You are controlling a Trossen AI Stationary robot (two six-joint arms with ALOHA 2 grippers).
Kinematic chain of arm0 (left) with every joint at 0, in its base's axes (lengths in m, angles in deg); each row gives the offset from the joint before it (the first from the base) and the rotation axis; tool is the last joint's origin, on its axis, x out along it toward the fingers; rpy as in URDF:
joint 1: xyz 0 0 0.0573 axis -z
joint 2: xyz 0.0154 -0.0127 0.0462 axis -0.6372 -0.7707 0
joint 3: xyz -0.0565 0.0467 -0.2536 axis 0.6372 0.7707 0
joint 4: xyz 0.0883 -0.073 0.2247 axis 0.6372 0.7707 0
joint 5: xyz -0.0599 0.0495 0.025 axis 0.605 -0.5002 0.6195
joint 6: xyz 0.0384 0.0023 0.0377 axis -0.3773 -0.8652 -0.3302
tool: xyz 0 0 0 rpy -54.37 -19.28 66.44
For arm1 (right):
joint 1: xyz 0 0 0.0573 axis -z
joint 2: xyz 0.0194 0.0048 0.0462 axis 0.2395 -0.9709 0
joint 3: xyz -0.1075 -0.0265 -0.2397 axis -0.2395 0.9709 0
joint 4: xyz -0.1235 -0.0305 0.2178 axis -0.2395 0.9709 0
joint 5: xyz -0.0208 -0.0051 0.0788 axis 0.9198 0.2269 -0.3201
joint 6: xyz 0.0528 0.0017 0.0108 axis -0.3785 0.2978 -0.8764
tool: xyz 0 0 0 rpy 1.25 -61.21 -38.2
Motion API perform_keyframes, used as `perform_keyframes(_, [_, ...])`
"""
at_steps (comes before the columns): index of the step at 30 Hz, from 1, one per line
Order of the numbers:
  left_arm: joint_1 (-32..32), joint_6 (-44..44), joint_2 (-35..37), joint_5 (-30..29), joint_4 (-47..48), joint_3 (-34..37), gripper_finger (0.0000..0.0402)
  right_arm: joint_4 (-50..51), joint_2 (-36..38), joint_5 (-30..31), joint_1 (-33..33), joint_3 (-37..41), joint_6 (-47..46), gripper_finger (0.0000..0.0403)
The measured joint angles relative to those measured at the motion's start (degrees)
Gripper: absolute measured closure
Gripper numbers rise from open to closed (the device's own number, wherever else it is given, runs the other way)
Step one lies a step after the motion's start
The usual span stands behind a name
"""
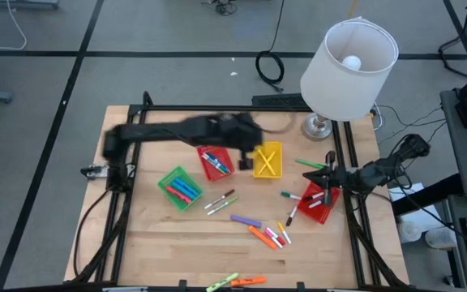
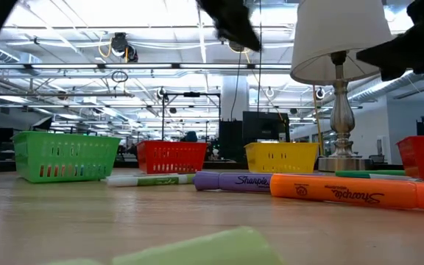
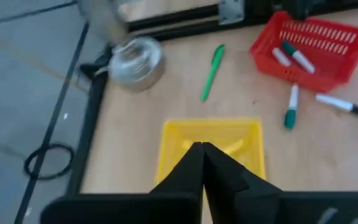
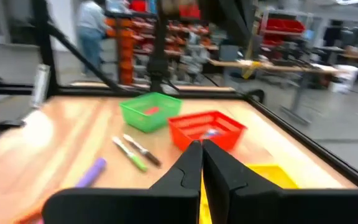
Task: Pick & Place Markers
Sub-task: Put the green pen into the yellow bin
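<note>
Overhead, left pincer hangs shut above yellow basket.

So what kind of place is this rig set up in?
Most likely an industrial workshop or lab hall, not a home. The low view shows a high ceiling of bright strip lights and exposed beams. The right wrist view shows shelving with orange and red storage bins, long workbenches, and a person standing.

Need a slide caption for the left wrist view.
Shut left gripper over the yellow basket, with green marker and red basket beyond.
</note>
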State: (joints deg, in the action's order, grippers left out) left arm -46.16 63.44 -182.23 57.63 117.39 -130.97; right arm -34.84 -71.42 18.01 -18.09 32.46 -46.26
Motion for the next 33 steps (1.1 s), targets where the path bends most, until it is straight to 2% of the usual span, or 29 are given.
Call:
perform_keyframes(3, [-1.54, 0.34, 9.91, 0.00, -0.27, 9.42, 0.0393, 0.02, -4.06, 1.91, 0.02, -2.59, -0.98, 0.0403])
perform_keyframes(6, [-1.92, 1.29, 21.26, 0.03, -5.67, 21.95, 0.0398, 0.73, -9.89, 2.02, 0.17, -6.81, -2.38, 0.0403])
perform_keyframes(10, [-2.41, 3.05, 35.81, 0.03, -17.78, 39.90, 0.0398, 8.60, -19.89, 4.25, 2.77, -13.99, -8.31, 0.0403])
perform_keyframes(14, [-4.10, 6.73, 46.19, -0.02, -23.97, 55.33, 0.0397, 19.64, -30.96, 5.89, 9.23, -21.81, -14.15, 0.0403])
perform_keyframes(17, [-5.11, 7.56, 53.20, 0.32, -30.99, 65.41, 0.0399, 30.90, -38.47, -0.14, 16.30, -29.21, -17.86, 0.0403])
perform_keyframes(21, [-6.14, 6.54, 60.28, 5.85, -39.47, 75.70, 0.0397, 44.04, -46.39, -11.13, 26.33, -36.86, -18.77, 0.0403])
perform_keyframes(24, [-7.43, 4.53, 65.07, 9.16, -43.72, 80.97, 0.0399, 48.16, -49.18, -18.16, 32.32, -40.15, -15.20, 0.0403])
perform_keyframes(27, [-9.80, 4.18, 69.97, 9.46, -44.45, 85.65, 0.0397, 50.42, -49.93, -26.00, 38.04, -40.71, -10.87, 0.0403])
perform_keyframes(29, [-11.87, 4.64, 73.99, 10.01, -44.81, 87.91, 0.0399, 51.63, -50.49, -28.65, 41.42, -40.71, -8.66, 0.0403])
perform_keyframes(33, [-15.99, 7.24, 81.23, 15.81, -43.99, 90.89, 0.0396, 55.82, -53.71, -31.20, 48.15, -40.71, -6.09, 0.0403])
